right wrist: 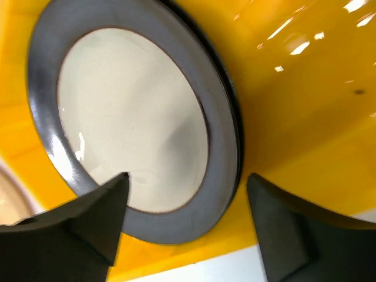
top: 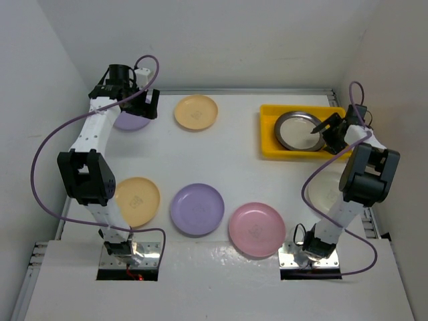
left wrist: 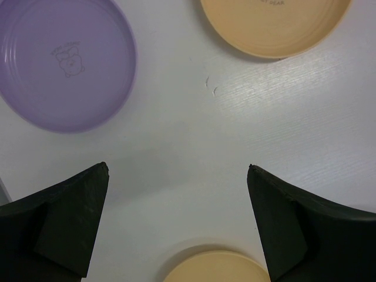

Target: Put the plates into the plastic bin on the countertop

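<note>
The yellow plastic bin (top: 269, 137) stands at the back right of the white countertop (top: 227, 160) and holds a steel-rimmed plate (top: 297, 130). My right gripper (top: 326, 132) is open just above that plate's right rim. In the right wrist view the plate (right wrist: 129, 111) lies flat in the bin (right wrist: 299, 100), with my open right gripper (right wrist: 188, 176) straddling its rim. My left gripper (top: 148, 105) is open and empty at the back left, above a lavender plate (top: 130, 122). In the left wrist view my left gripper (left wrist: 178, 170) hangs high over bare countertop.
On the countertop lie a yellow-orange plate (top: 196, 112), another yellow-orange plate (top: 137, 200), a lavender plate (top: 196, 208) and a pink plate (top: 257, 229). A cream plate (top: 328, 190) is partly hidden behind the right arm. The left wrist view shows a lavender plate (left wrist: 64, 64) and two yellow-orange plates (left wrist: 276, 26) (left wrist: 214, 269).
</note>
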{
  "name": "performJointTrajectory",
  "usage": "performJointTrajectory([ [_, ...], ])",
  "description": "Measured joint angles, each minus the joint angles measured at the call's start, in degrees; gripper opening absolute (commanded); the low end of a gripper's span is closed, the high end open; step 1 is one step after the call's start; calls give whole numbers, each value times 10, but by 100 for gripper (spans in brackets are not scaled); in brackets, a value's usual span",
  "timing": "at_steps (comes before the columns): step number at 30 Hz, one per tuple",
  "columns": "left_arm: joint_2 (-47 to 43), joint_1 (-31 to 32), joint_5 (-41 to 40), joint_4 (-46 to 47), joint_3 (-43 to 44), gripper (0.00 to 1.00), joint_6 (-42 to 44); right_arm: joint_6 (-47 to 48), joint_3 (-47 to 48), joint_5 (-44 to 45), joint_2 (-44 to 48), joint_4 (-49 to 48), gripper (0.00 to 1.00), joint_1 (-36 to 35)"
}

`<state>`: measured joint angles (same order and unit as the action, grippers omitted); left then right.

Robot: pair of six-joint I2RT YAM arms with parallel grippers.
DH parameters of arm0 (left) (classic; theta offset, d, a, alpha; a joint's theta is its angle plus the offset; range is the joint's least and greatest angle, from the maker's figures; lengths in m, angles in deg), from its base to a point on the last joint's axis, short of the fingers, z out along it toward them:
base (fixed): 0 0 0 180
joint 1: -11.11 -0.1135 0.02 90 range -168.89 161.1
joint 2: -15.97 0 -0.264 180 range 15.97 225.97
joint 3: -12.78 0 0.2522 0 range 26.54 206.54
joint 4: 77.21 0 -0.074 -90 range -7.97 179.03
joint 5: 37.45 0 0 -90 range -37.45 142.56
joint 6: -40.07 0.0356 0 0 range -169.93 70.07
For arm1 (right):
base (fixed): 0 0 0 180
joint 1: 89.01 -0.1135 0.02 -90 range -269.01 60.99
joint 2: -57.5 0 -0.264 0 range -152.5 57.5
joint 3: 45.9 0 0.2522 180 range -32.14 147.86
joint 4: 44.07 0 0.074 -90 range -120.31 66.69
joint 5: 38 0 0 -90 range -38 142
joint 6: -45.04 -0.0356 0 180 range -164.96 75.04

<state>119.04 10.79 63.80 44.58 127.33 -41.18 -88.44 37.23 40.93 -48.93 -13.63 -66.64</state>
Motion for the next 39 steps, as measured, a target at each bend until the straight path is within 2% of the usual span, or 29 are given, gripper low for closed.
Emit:
performJointTrajectory([
  [2, 0, 0, 1, 0, 0, 100, 0, 18, 19, 35, 2, 26, 100, -2],
  [6, 0, 0, 3, 0, 0, 100, 0, 23, 18, 130, 61, 64, 100, -6],
  [9, 0, 0, 3, 0, 0, 100, 0, -13, -52, 196, 191, 94, 100, 10],
  [10, 0, 0, 3, 2, 0, 100, 0, -30, -94, 212, 245, 85, 93, 26],
  [11, 0, 0, 3, 3, -1, 100, 2, -49, -142, 228, 307, 89, 37, 48],
  [12, 0, 0, 3, 3, -1, 100, 2, -62, -187, 239, 355, 91, 23, 69],
  [13, 0, 0, 3, 4, -1, 100, 3, -82, -243, 249, 409, 83, 23, 99],
  [14, 0, 0, 3, 4, -2, 100, 5, -107, -299, 261, 457, 84, 30, 124],
  [15, 0, 0, 4, 4, -2, 100, 11, -125, -347, 268, 493, 92, 61, 145],
  [18, -1, 0, 5, 4, -2, 100, 34, -163, -466, 275, 563, 109, 74, 190],
  [20, -1, 0, 5, 0, 1, 100, 61, -178, -503, 279, 578, 130, 76, 208],
  [24, -1, 0, -1, -26, 33, 100, 110, -186, -509, 292, 568, 133, 76, 215],
  [26, -3, 0, -2, -28, 46, 100, 126, -189, -509, 296, 554, 128, 72, 215],
  [27, -6, 0, -2, -28, 47, 100, 132, -189, -509, 299, 546, 123, 69, 215],
  [28, -9, 0, -2, -31, 47, 100, 138, -189, -510, 300, 534, 110, 59, 215],
  [30, -11, 0, -2, -36, 47, 100, 143, -193, -514, 299, 514, 89, 48, 215],
  [31, -11, 0, -2, -37, 47, 100, 143, -194, -517, 298, 502, 80, 30, 215],
  [32, -11, 0, -1, -38, 46, 100, 144, -196, -517, 302, 488, 77, 18, 215],
  [34, -11, 0, 1, -40, 43, 98, 144, -202, -513, 300, 477, 67, 0, 218],
  [39, -12, 0, 11, -56, 40, 96, 150, -217, -516, 297, 517, 70, 0, 217],
])
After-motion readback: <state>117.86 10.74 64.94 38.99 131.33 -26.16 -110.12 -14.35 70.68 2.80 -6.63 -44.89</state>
